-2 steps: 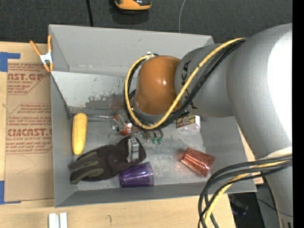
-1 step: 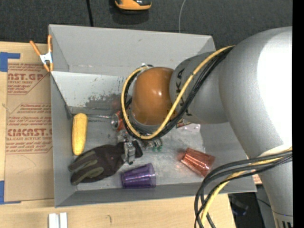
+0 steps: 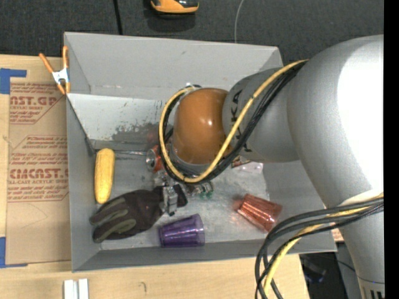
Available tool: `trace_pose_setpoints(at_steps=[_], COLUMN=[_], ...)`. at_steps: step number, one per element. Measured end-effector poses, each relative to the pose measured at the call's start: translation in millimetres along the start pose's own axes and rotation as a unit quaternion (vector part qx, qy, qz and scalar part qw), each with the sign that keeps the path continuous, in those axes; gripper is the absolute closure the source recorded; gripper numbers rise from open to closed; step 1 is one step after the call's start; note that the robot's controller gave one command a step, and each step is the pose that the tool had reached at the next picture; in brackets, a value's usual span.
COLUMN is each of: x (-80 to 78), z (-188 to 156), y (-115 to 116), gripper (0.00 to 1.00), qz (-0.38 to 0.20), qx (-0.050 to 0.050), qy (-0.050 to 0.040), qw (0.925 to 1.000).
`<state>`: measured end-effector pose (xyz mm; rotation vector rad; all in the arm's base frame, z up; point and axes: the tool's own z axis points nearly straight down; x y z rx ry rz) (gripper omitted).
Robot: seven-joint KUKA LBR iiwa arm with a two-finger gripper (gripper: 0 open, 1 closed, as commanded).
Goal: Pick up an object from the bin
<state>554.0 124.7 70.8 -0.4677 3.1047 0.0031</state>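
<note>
My gripper point(image 3: 172, 198) reaches down below the arm's orange dome, in the lower middle of the bin. Its tip is at the right edge of a dark brown glove point(image 3: 124, 214) that lies flat at the lower left. Just below the gripper a purple plastic cup point(image 3: 181, 230) lies on its side. A small green thing point(image 3: 204, 192) peeks out to the right of the gripper, mostly hidden under the arm. A small red piece point(image 3: 156, 161) shows at the dome's left side.
A yellow corn cob point(image 3: 104, 175) lies upright along the left wall. A copper-coloured cup point(image 3: 257, 211) lies on its side at the lower right. The arm and its cables cover the bin's middle and right.
</note>
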Motion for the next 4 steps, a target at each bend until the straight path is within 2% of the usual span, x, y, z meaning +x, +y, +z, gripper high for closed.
trace_pose_setpoints(at_steps=[1,2,3,4], x=[13.8,13.8,8.6,-2.7], z=[-74,-74,-122,-177], y=[-10,-10,-28,-39], gripper=[1.0,1.0,1.0,1.0], qz=[-0.024,-0.024,-0.025,-0.031], qx=[0.0,0.0,0.0,0.001], qy=[0.0002,0.0002,0.0033,0.0004], qw=[0.9997,0.9997,0.9997,0.9995])
